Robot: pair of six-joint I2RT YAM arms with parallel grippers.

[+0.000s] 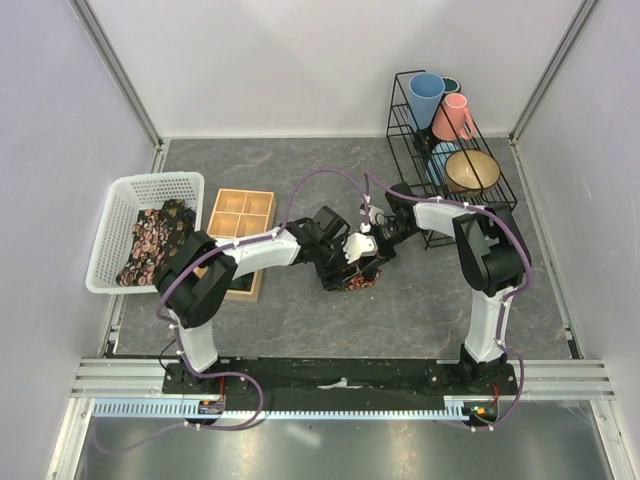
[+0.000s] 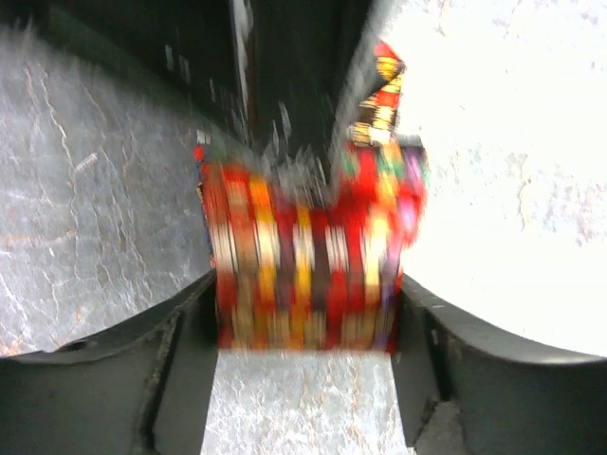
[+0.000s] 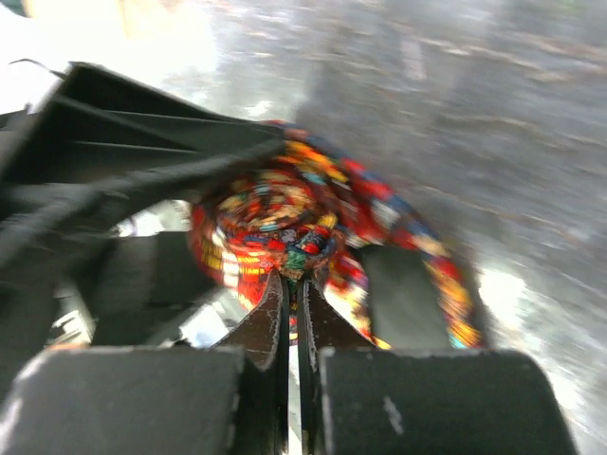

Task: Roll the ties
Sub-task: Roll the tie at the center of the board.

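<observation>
A tie (image 1: 357, 277) with a dense red, orange and yellow print lies partly rolled on the grey table, between both grippers. In the left wrist view the roll (image 2: 303, 246) fills the gap between my left gripper's (image 2: 305, 294) fingers and touches both. My right gripper (image 3: 294, 277) is shut, its tips pinching fabric at the centre of the coil (image 3: 275, 213), and a loose strip curves away to the right. From above, the left gripper (image 1: 345, 262) and right gripper (image 1: 368, 240) meet over the roll. More ties (image 1: 150, 245) lie in the white basket.
The white basket (image 1: 150, 180) stands at the left edge. A wooden compartment tray (image 1: 240, 215) sits beside it, partly under the left arm. A black wire rack (image 1: 400, 110) with cups and a bowl stands at the back right.
</observation>
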